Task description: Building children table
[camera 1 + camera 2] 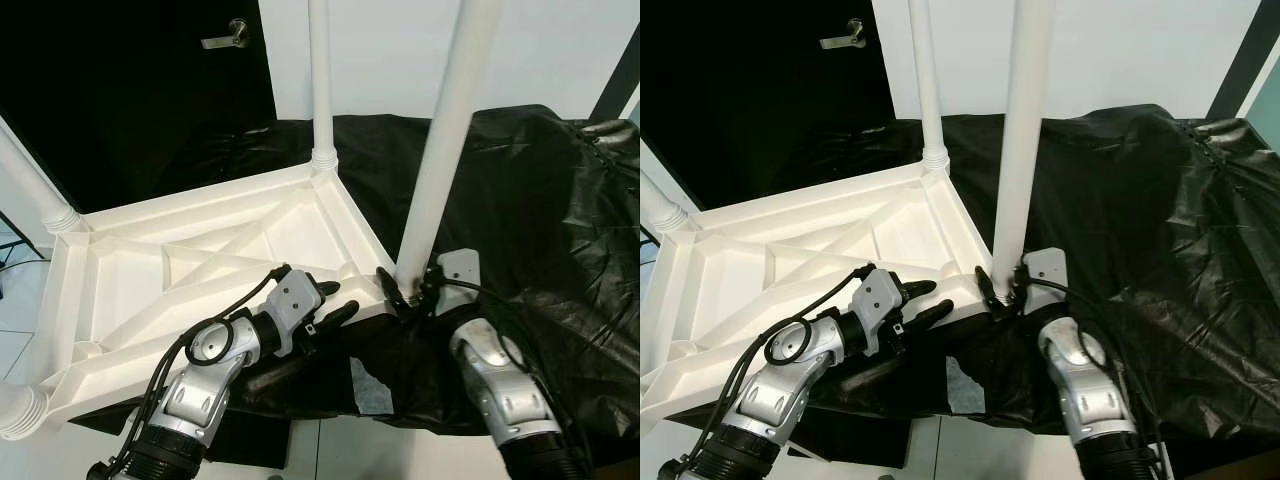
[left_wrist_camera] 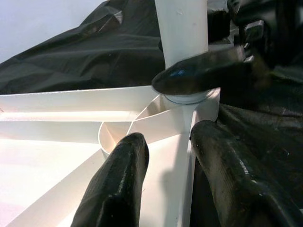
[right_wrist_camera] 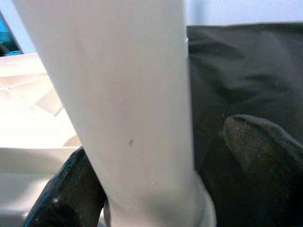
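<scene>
Upside-down white children's tabletop [image 1: 200, 260] on black-draped worktop [image 1: 560, 200], all visible corners legged; right hand [image 1: 413, 293] open around near leg [image 1: 440, 150], likely seating it; left hand [image 1: 335, 303] spread, steadying tabletop's near rim.

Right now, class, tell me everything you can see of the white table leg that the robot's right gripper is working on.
The white table leg is a smooth, round tube, plastic by its look, standing upright with a slight lean in the near corner socket of the upturned white tabletop. A ridged collar rings its foot. Its top runs out of the picture. The right gripper has its black fingers on either side of the base, and the left gripper sits at the tabletop's edge beside it, over the black sheet.
</scene>
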